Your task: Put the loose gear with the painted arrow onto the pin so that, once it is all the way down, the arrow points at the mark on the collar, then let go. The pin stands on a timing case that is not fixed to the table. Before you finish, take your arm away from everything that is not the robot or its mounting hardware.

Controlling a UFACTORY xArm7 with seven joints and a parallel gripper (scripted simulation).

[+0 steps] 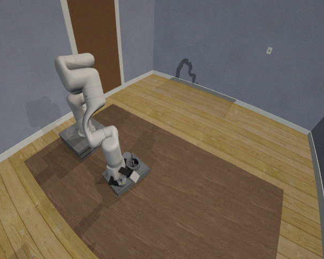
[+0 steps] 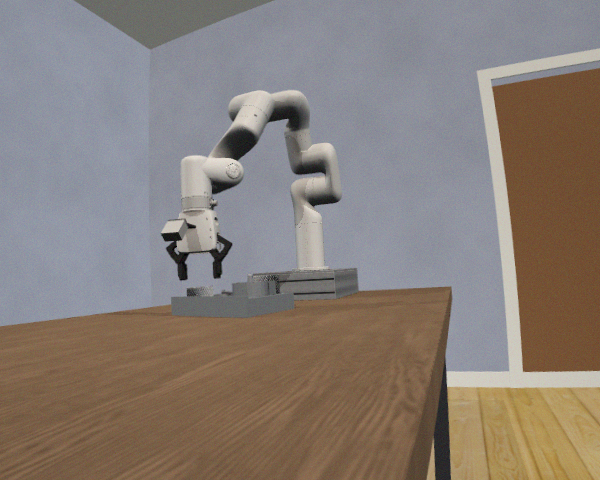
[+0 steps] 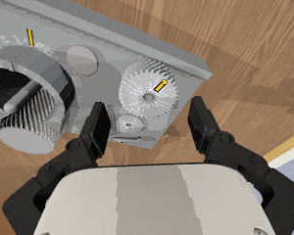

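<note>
Collar (image 3: 36, 66): at the left of your wrist view you see a grey ring on the case, with a helical gear (image 3: 26, 124) at its lower edge.
Pin (image 3: 21, 96): it lies inside the collar's opening, a light grey rod seen at a slant; nothing sits on it.
Mark (image 3: 30, 36): a short yellow line on the case just above the collar's rim.
Disc (image 3: 82, 60): a plain round boss on the case, between the collar and the gear.
Gear (image 3: 148, 89): you find the loose gear lying flat on the case (image 3: 113, 44), right of the collar and near the case's right corner. Its yellow arrow (image 3: 160, 85) points up and to the right in the wrist view, away from the collar.
Small gear (image 3: 129, 123): a little toothed wheel just below the loose gear, with a thin rod beside it.
Gripper (image 3: 149, 124): your fingers are spread wide and hold nothing. The gear shows between and ahead of them, about as near the left finger as the right one.
Height: in the exterior view the gripper (image 2: 199, 268) hangs above the gear (image 2: 200, 291), fingertips apart from it, pointing straight down.
Table (image 2: 238, 387): the case (image 2: 228, 305) rests on the brown top, near the arm's base (image 2: 336, 284).
</note>
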